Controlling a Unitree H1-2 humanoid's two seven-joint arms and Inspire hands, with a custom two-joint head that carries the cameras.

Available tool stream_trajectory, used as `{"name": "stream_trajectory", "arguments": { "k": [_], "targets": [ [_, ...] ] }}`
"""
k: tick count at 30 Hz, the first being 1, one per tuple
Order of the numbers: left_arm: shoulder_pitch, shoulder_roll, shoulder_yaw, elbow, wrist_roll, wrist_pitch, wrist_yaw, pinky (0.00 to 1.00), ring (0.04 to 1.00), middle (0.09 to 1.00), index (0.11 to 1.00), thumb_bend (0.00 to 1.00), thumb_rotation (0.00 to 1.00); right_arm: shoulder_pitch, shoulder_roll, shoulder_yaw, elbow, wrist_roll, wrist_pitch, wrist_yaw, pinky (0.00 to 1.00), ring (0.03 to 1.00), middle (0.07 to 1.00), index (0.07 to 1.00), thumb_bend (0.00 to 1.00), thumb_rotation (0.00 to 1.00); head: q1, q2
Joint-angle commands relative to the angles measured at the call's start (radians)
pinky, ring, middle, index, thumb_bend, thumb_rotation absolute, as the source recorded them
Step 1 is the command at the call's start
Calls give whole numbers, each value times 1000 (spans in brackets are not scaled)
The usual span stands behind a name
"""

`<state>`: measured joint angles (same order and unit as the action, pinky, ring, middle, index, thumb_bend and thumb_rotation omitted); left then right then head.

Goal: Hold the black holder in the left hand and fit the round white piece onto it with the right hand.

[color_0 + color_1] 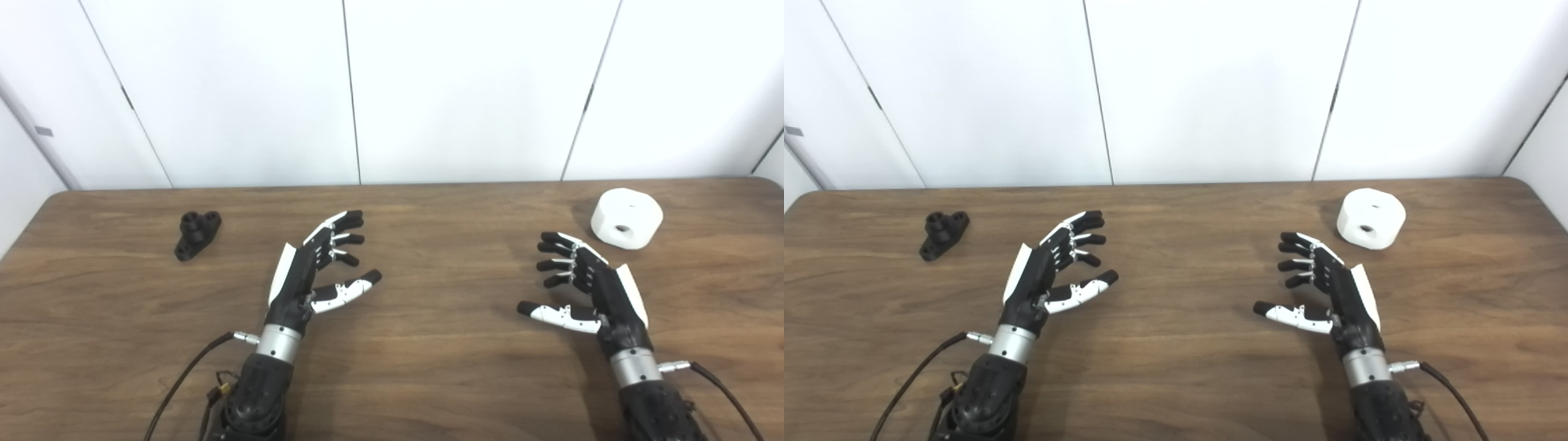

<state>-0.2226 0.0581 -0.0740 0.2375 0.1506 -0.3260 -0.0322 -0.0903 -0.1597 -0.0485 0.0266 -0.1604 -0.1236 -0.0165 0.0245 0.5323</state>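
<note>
The holder (197,234) lies on the surface (429,367) at the far left, well apart from the left hand (309,275) and off to that hand's left and a little beyond it; it is small and black, with a raised boss between two lugs, and its long axis runs slantwise, the near end further left, the far end further right. The white piece (626,218) sits far right, a squat round block with a hole in the face turned toward us and a smaller mark on top; it lies just beyond the right hand (588,288), up and to the right of its fingertips, near but not touching. Both hands hover over the wood with fingers spread and thumbs out, palms turned inward toward each other, holding nothing; so nothing of the task is yet begun, as I judge it. Each thing lies on its own hand's side; the right hand has the shorter reach, while the left must swing outward and probably turn at the wrist to meet the holder across its narrow width.
</note>
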Motion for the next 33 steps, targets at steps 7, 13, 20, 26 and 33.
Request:
{"name": "stream_trajectory", "arguments": {
  "k": [7, 13, 20, 26, 33],
  "targets": [
    [34, -4, -5, 54, 1, -13, 9, 577, 745, 822, 803, 643, 0, -12, -2, -5, -30, 2, -25, -14, 530, 655, 748, 761, 786, 56, -1, 3],
    [35, -1, -6, 52, 6, -9, 8, 584, 739, 814, 803, 636, 0, -11, -2, -4, -27, 4, -31, -13, 532, 662, 752, 761, 784, 49, -2, 5],
    [34, -2, -5, 53, -4, -9, 2, 569, 736, 815, 805, 636, 0, -13, 0, -4, -28, 5, -29, -12, 534, 662, 751, 760, 786, 51, -3, 5],
    [35, -1, -6, 48, 2, -1, 2, 575, 738, 814, 803, 640, 0, -11, 1, -3, -34, 5, -25, -12, 537, 665, 756, 764, 780, 36, 10, 9],
    [38, -29, -24, 35, 15, 24, 6, 565, 742, 809, 807, 633, 0, -6, -27, -23, -29, 45, -33, 8, 525, 654, 747, 761, 771, 47, 235, -21]
  ]
}}
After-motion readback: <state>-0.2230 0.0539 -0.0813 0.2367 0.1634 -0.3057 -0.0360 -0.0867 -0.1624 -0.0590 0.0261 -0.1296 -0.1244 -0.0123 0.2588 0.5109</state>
